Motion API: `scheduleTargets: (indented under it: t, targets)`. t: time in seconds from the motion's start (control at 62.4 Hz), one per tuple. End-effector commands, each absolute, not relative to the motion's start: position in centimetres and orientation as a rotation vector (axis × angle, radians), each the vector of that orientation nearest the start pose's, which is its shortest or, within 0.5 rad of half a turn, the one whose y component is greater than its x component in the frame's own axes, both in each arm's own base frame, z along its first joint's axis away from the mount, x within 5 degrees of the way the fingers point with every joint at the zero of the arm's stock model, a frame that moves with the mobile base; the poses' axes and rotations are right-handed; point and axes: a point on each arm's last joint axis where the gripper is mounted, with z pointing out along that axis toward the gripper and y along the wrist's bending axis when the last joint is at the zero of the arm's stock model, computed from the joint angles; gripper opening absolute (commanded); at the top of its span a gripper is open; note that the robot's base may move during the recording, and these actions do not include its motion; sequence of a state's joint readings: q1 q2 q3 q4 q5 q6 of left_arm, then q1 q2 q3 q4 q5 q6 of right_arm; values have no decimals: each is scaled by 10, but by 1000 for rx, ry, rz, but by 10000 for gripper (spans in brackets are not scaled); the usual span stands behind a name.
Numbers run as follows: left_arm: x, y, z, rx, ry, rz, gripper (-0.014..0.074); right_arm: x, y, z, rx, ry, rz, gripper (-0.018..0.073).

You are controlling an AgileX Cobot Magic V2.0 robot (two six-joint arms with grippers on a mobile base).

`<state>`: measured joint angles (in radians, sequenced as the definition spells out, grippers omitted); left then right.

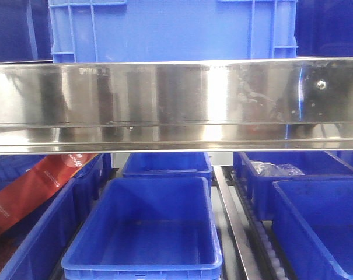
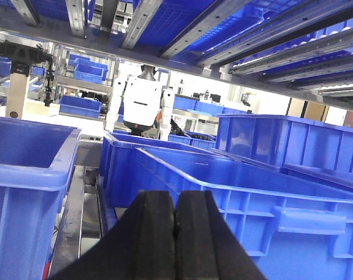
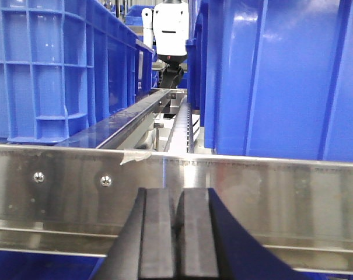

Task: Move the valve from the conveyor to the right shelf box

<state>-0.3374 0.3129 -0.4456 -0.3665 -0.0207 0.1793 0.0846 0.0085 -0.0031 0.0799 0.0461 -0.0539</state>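
**Valve and conveyor out of sight as both grippers sit closed among blue bins**

Valve and conveyor appear in none of the three views, so where the valve lies cannot be told.

The left gripper (image 2: 175, 233) has its black fingers pressed together with nothing between them. It points along a row of blue plastic bins: a long ribbed bin (image 2: 264, 210) lies directly ahead and to its right, and another open bin (image 2: 24, 175) stands to its left, with a strip of grey shelf track (image 2: 83, 198) between them. Overhead runs the underside of an upper shelf with metal roller rails (image 2: 234, 35). Far off stands a white robot body (image 2: 142, 105).

The right gripper (image 3: 177, 233) is likewise shut and empty. It faces a polished steel shelf beam (image 3: 252, 192) with two screws at its left. Behind the beam a roller track (image 3: 182, 125) runs away between a tall blue crate (image 3: 48, 70) at left and a smooth-walled blue crate (image 3: 281, 76) at right.

The front view shows the same kind of steel beam (image 1: 176, 99) across the middle, a blue crate (image 1: 170, 29) above it, and open bins below: an empty middle bin (image 1: 141, 233), a bin at right (image 1: 322, 227), one behind it holding a clear plastic bag (image 1: 275, 169), and a red packet (image 1: 36, 186) at left.
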Motion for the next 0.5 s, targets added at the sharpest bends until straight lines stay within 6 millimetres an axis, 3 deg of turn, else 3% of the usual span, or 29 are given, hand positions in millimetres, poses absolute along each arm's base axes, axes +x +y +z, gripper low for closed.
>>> scheduleTargets:
  t: [0.0,0.481]
  targets:
    - [67,-22,345,80,1326,-445,-111,56,5,211,-46,1503,83,-163]
    - [67,-22,345,80,1326,-445,-111,56,5,212,-46,1499,83,-163]
